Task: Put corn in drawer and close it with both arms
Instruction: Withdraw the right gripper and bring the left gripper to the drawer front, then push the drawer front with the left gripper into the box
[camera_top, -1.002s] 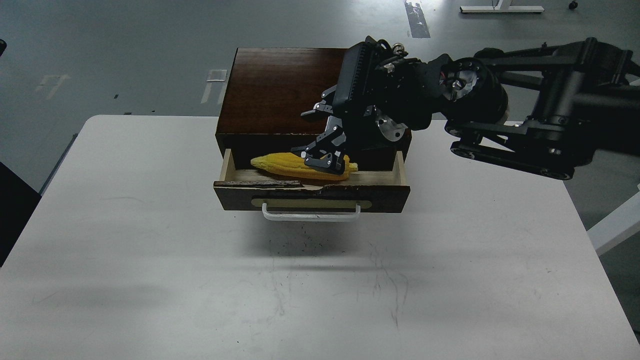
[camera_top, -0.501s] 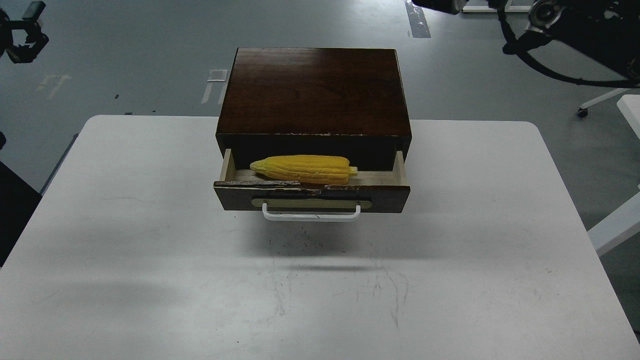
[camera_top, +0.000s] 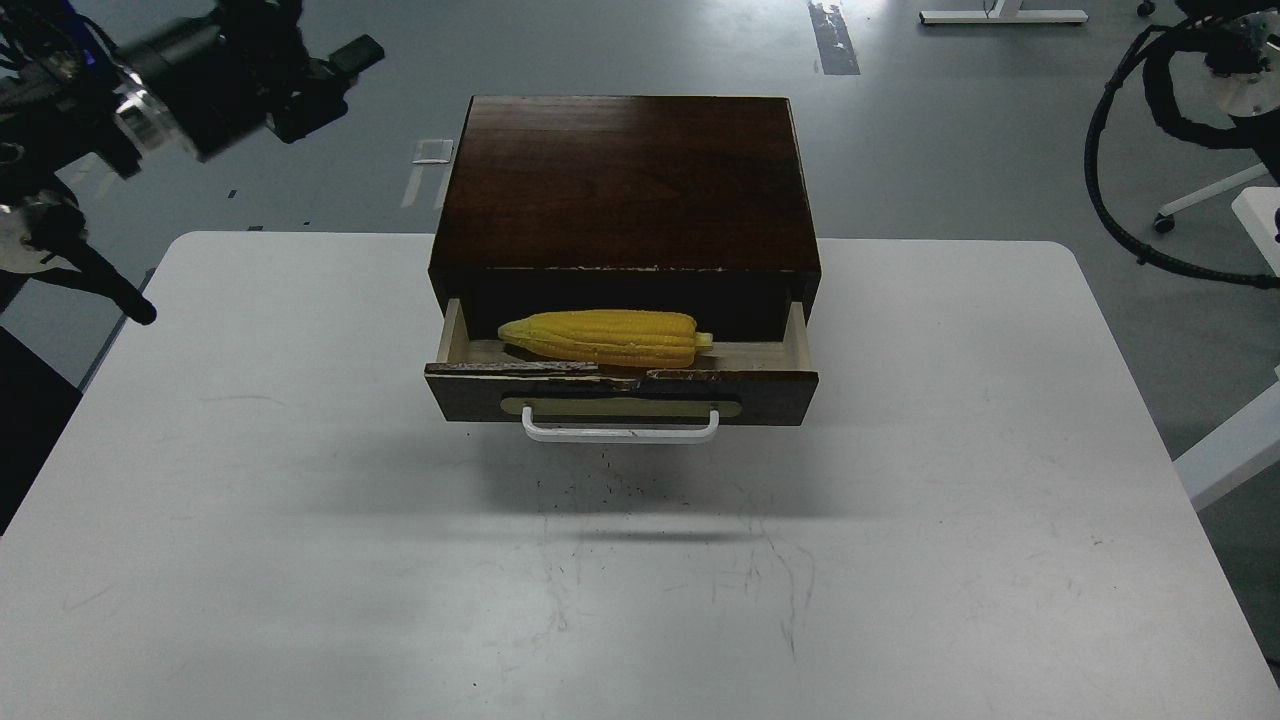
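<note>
Left gripper (camera_top: 335, 75) hangs at the upper left of the head view, above the floor behind the bench (camera_top: 250, 520) and well apart from everything on it. It is blurred and dark, so whether its fingers are spread or pressed together cannot be told. Only cables and a silver joint of the right arm (camera_top: 1215, 85) show at the upper right edge; its gripper is out of view.

A dark wooden cabinet (camera_top: 625, 180) stands at the middle of the bench's far side. Its drawer (camera_top: 620, 385) is pulled partly out toward the viewer, with a white bar handle (camera_top: 620, 432) on the front panel. The corn (camera_top: 600, 338) lies flat inside the drawer, long axis running left to right, pointed tip to the left, resting just behind the chipped front edge.

With the corn already inside, the remaining step looks to be pushing the drawer shut. The drawer front lies below and to the right of the left gripper, and it must travel straight away from the viewer, into the cabinet. Of the two arms, the left shows more of itself and appears nearer to the handle.
</note>
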